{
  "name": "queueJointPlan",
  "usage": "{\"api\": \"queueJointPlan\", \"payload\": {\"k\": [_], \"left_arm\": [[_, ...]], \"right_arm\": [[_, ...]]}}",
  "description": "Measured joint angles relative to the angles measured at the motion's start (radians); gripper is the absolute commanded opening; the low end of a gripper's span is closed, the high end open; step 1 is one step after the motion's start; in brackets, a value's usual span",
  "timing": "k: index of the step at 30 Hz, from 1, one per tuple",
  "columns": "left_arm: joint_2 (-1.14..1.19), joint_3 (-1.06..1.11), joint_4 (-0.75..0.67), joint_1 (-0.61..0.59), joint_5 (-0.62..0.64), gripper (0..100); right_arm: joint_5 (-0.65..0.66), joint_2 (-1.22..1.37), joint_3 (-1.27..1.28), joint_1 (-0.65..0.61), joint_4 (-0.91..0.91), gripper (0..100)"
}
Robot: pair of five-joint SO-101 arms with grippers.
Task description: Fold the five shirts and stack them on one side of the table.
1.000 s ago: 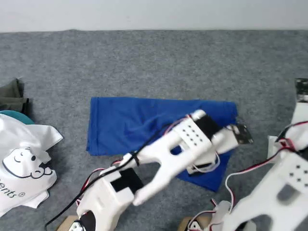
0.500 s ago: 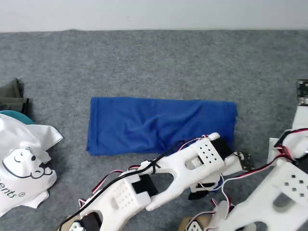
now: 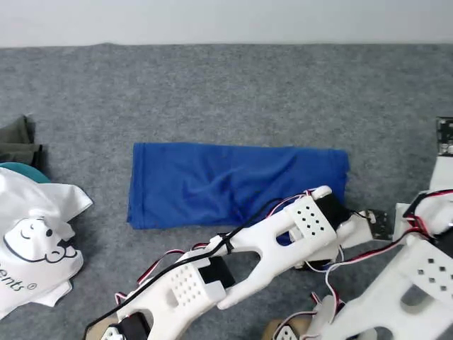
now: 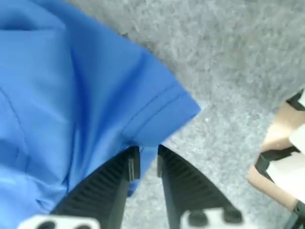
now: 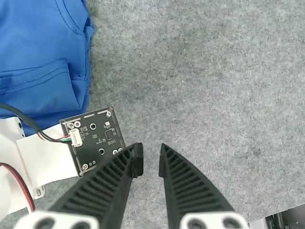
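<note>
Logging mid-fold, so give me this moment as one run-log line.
step: folding blue shirt | left gripper: at shirt's hemmed corner | right gripper: slightly open over table, holding nothing | white shirt: apart at table's edge

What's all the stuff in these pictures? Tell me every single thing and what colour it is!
blue shirt: one, blue, lying flat in the middle of the table
white shirt: one, white with a bear picture, at the table's left edge in the high view
teal cloth: one, teal, partly covered by the white shirt
green cloth: one, dark olive, at the same edge, beyond the teal cloth
table: one, fuzzy grey top
wall: one, white, behind the table
left gripper: one, black, open a little, at the blue shirt's sleeve corner
right gripper: one, black, open a little, over bare table beside the blue shirt
</note>
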Motion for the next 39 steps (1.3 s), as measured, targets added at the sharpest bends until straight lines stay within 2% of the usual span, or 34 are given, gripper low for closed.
{"api": "queueJointPlan", "payload": {"k": [6, 22, 32, 39], "left_arm": [[0.0, 0.0, 0.0, 0.0, 0.0, 14], [-0.132, 0.0, 0.003, 0.0, 0.0, 14], [0.114, -0.057, 0.003, 0.0, -0.002, 15], [0.192, -0.152, 0.015, -0.021, -0.002, 12]], "right_arm": [[0.0, 0.0, 0.0, 0.0, 0.0, 7.2], [0.0, 0.0, 0.0, 0.002, 0.0, 7.2], [0.0, 0.0, 0.06, 0.002, 0.0, 7.2], [0.0, 0.0, 0.06, 0.002, 0.0, 7.2]]}}
